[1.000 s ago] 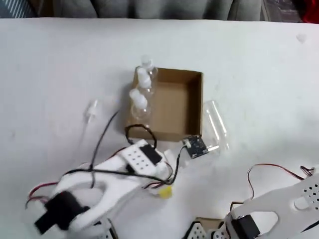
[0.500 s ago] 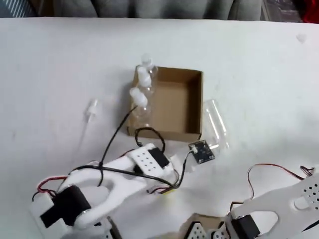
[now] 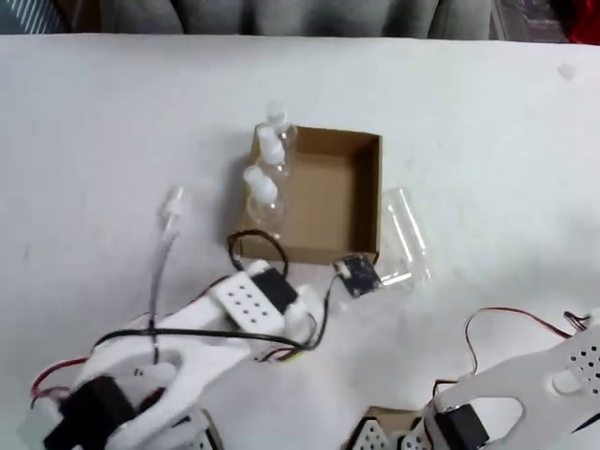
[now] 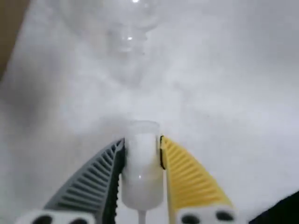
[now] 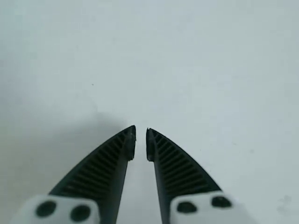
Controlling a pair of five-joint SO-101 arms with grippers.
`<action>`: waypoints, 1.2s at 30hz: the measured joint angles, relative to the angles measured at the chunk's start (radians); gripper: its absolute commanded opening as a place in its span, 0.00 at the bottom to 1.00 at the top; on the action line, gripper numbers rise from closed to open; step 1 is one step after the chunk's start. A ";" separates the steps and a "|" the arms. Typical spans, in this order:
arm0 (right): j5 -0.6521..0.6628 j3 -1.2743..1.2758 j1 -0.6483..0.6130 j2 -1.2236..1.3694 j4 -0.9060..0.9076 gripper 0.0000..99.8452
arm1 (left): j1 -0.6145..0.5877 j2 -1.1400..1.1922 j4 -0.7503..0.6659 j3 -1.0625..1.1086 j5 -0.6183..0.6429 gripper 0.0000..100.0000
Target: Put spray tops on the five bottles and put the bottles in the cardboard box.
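Cardboard box [image 3: 328, 202] sits mid-table [image 3: 487, 112], open side up. Three bottles with spray tops fitted stand in a row along its 9 o'clock wall: far bottle [image 3: 276, 122], middle bottle [image 3: 270, 150], near bottle [image 3: 262, 195]. Cannot tell whether they stand inside that wall or just outside it.

Uncapped bottle [image 3: 403, 234], clear, lies on its side on the table just beside the box at 3 o'clock. Loose spray top [image 3: 172, 208], dip tube attached, lies on the table at 9 o'clock of the box, apart from it.

Left arm [image 3: 187, 337] extends in from 7 o'clock. Its wrist is just off the box's 5 o'clock corner, near the lying bottle's near end. Left gripper [image 4: 142, 140]: grey and yellow jaws clamped on held spray top [image 4: 140, 168]. The uncapped bottle's neck [image 4: 128, 42] is straight ahead of it, not touching.

Right arm [image 3: 525, 394] is at the 5 o'clock edge. Right gripper [image 5: 140, 140]: black jaws narrow, a thin slit between the tips, nothing in them, over bare table.
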 measured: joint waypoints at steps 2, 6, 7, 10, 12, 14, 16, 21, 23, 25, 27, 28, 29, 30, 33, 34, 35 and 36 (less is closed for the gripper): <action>0.000 0.000 -0.008 0.000 0.023 0.02 | -0.052 -0.044 0.017 0.000 0.000 0.02; 0.049 0.000 -0.025 0.000 0.081 0.02 | -0.238 -0.137 0.026 0.000 0.000 0.02; 0.064 0.000 -0.031 0.000 0.106 0.02 | -0.296 -0.158 0.026 0.000 0.000 0.02; 0.101 0.000 -0.052 0.000 0.190 0.02 | -0.482 -0.207 -0.005 0.000 0.000 0.02; 0.118 0.000 -0.069 -0.012 0.244 0.02 | -0.605 -0.227 -0.038 0.000 0.000 0.02; 0.135 0.000 -0.086 -0.037 0.302 0.02 | -0.712 -0.236 -0.089 0.000 0.000 0.02; 0.147 0.000 -0.106 -0.063 0.361 0.02 | -0.799 -0.236 -0.133 0.000 0.000 0.02; 0.166 0.000 -0.163 -0.126 0.502 0.02 | -0.964 -0.236 -0.275 0.002 0.000 0.02; 0.166 -0.002 -0.178 -0.153 0.508 0.02 | -1.017 -0.222 -0.342 0.002 0.000 0.02; 0.143 -0.002 -0.184 -0.181 0.512 0.02 | -1.045 -0.167 -0.368 -0.009 0.014 0.02; 0.132 -0.002 -0.181 -0.210 0.512 0.02 | -1.054 -0.077 -0.371 -0.037 0.046 0.02; 0.132 0.003 -0.180 -0.229 0.512 0.02 | -1.062 -0.025 -0.373 -0.052 0.064 0.02; 0.132 0.018 -0.180 -0.252 0.512 0.02 | -1.071 0.032 -0.379 -0.072 0.081 0.02; 0.132 0.041 -0.183 -0.276 0.512 0.02 | -1.077 0.081 -0.384 -0.089 0.098 0.02; 0.135 0.150 -0.212 -0.358 0.512 0.02 | -1.085 0.215 -0.417 -0.140 0.137 0.02; 0.143 0.195 -0.229 -0.387 0.512 0.02 | -1.085 0.250 -0.433 -0.146 0.140 0.02; 0.152 0.235 -0.247 -0.416 0.512 0.02 | -1.085 0.281 -0.451 -0.149 0.143 0.02; 0.160 0.281 -0.265 -0.446 0.512 0.02 | -1.089 0.299 -0.468 -0.150 0.147 0.02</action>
